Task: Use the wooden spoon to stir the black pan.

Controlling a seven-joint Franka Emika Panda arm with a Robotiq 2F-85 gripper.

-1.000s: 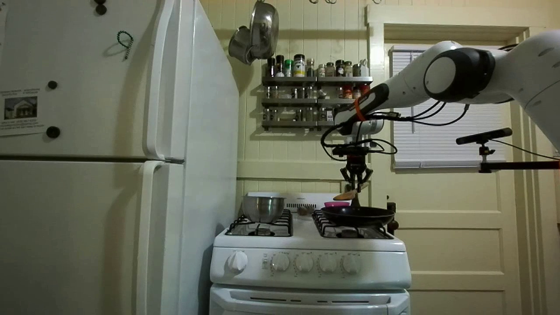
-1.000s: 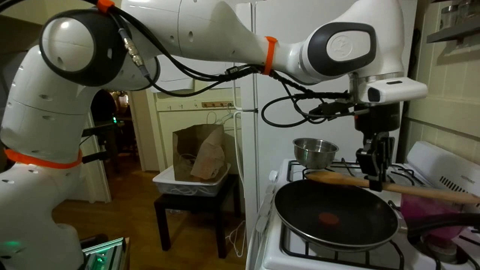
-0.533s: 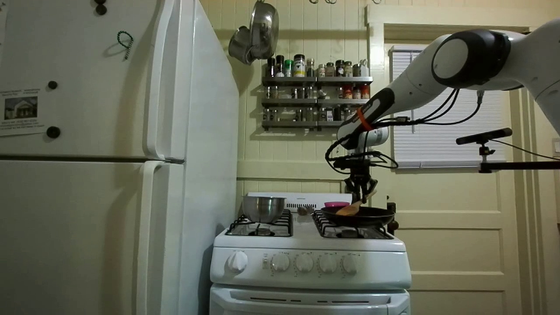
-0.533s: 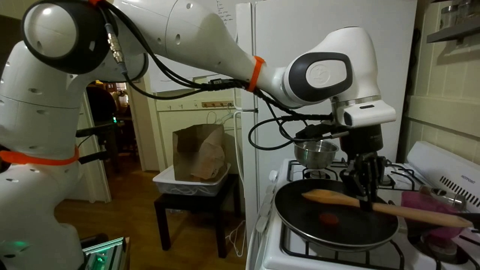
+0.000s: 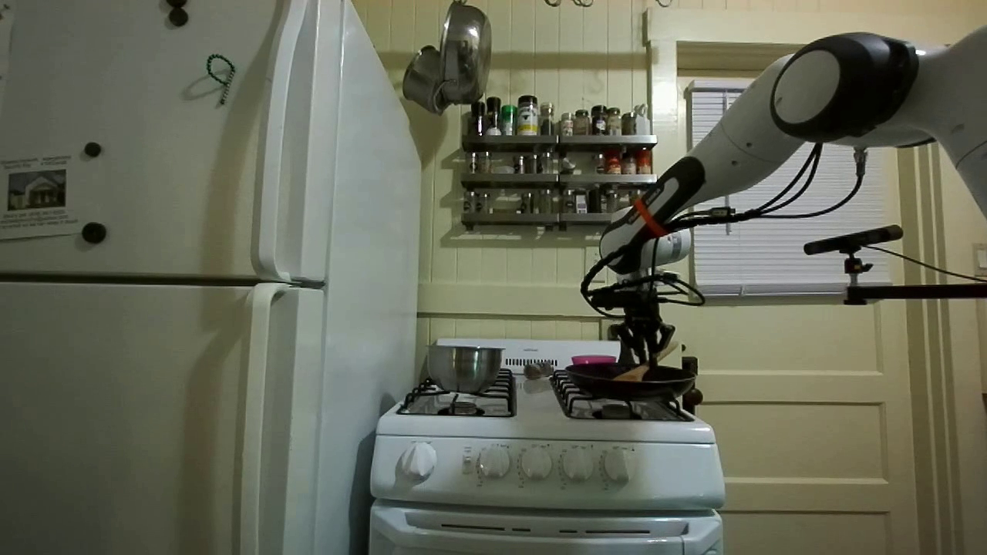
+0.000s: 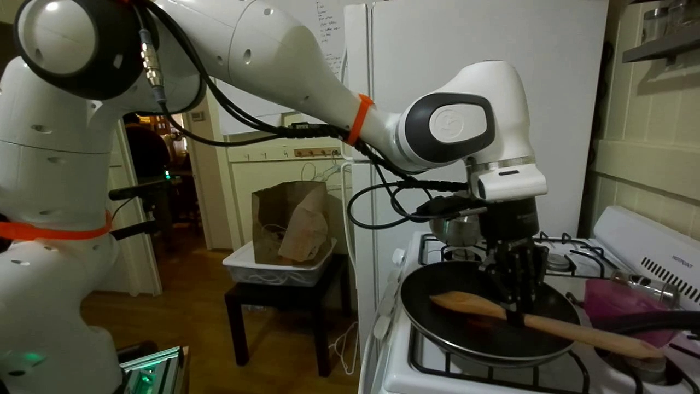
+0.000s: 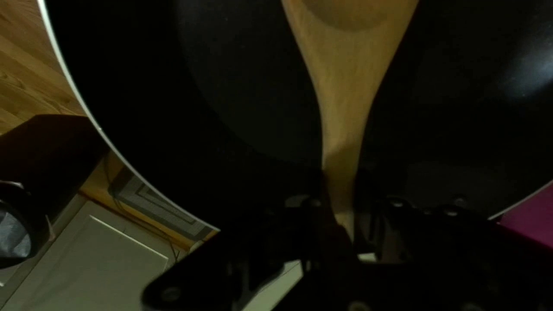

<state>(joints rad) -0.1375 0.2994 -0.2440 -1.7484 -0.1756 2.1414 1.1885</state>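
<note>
A pale yellow panelled wall [image 5: 505, 266] is seen behind the white stove [image 5: 540, 472]. The black pan [image 6: 465, 335] is set over a burner [image 5: 615, 412] near the stove's front edge; in the wrist view its light rim is traced as an arc, with wooden floor [image 7: 26, 82] past it. The wooden spoon [image 6: 552, 326] is pinched at the handle by the gripper [image 6: 514, 317]. The spoon's head is held inside the rim, tilted lower than the handle, whose end is carried past the pan's edge. Contact between head and pan bottom could not be confirmed. Open pan surface is noted to both sides of the spoon, under the gripper. A pink container [image 6: 612, 301] is located just beyond the rim; a steel pot [image 5: 465, 370] is set well apart, at the side of the white refrigerator [image 5: 154, 401]. Jars [image 5: 527, 117] are lined up on metal shelves [image 5: 509, 142], and a blind [image 5: 786, 254] is hung over the upper part of the door [image 5: 802, 447]. By view: hanging steel cookware [image 5: 466, 54] is shown in an exterior view; a paper bag [image 6: 290, 241] in a white bin [image 6: 273, 273] is likewise shown in an exterior view. There, the steel pot is partly covered by cables [image 6: 317, 130] and the gripper's body. In the wrist view the hollow of the spoon's head is seen close up, cut off at the upper edge.
</note>
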